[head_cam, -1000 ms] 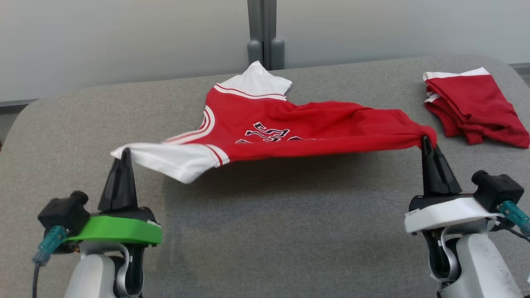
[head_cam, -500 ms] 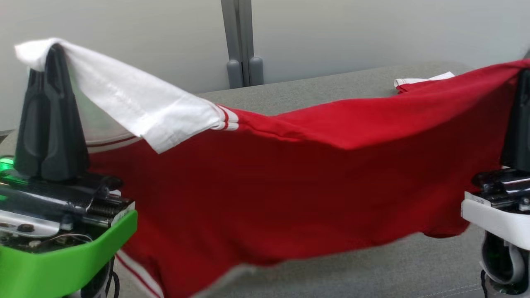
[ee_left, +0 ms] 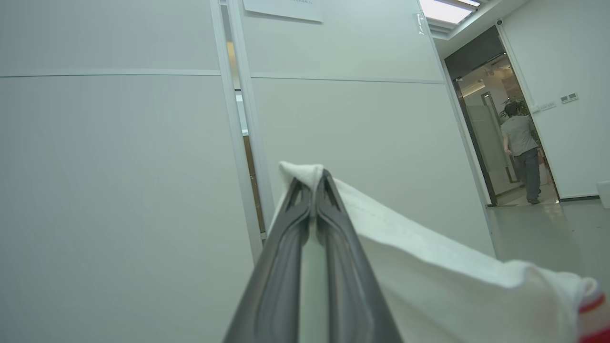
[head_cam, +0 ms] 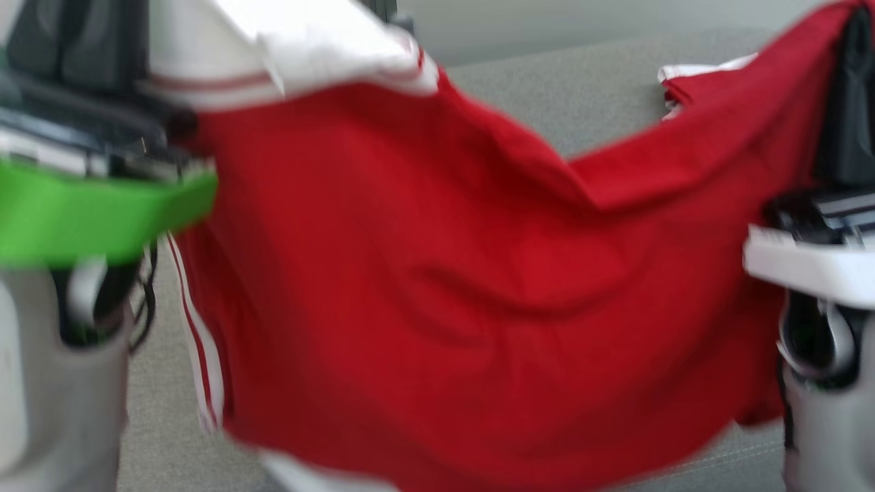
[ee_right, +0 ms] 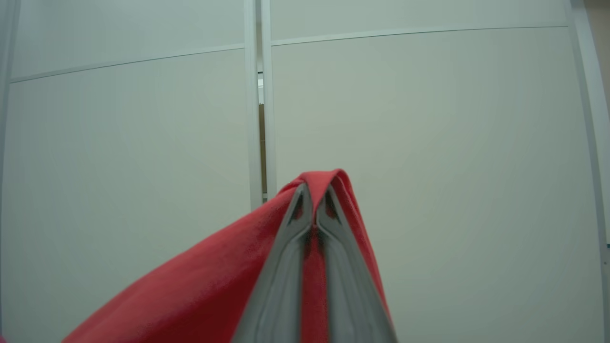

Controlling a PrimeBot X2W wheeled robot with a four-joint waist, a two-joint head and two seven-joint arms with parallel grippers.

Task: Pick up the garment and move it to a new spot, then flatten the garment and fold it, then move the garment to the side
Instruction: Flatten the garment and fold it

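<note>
- Shirt (head_cam: 437, 273) is up in the air, so the picking-up part looks done. It hangs over the near side of the grey table (head_cam: 601, 102) and does not lie on it. I think the steps left are to set it down in a new spot, smooth it flat, fold it and move it to the side. None of that looks done yet.
- On the left, the left gripper (ee_left: 312, 183) points up, high by the table's left edge. Its two fingers are squeezed tight on the white sleeve (ee_left: 429, 276) of the shirt. Past it are a pale wall (ee_left: 119, 190) and a person (ee_left: 522, 152) in a doorway far off.
- In the middle, the red cloth sags down like a hammock between the two arms. The head view is blurry, so I cannot tell the small folds.
- On the right, the right gripper (ee_right: 314, 190) points up too. Its fingers are pinched tight on a red edge of the shirt, which wraps over the tips.
- By the far right edge of the table, a pile of red and white clothes (head_cam: 687, 82) lies behind the hanging shirt.
</note>
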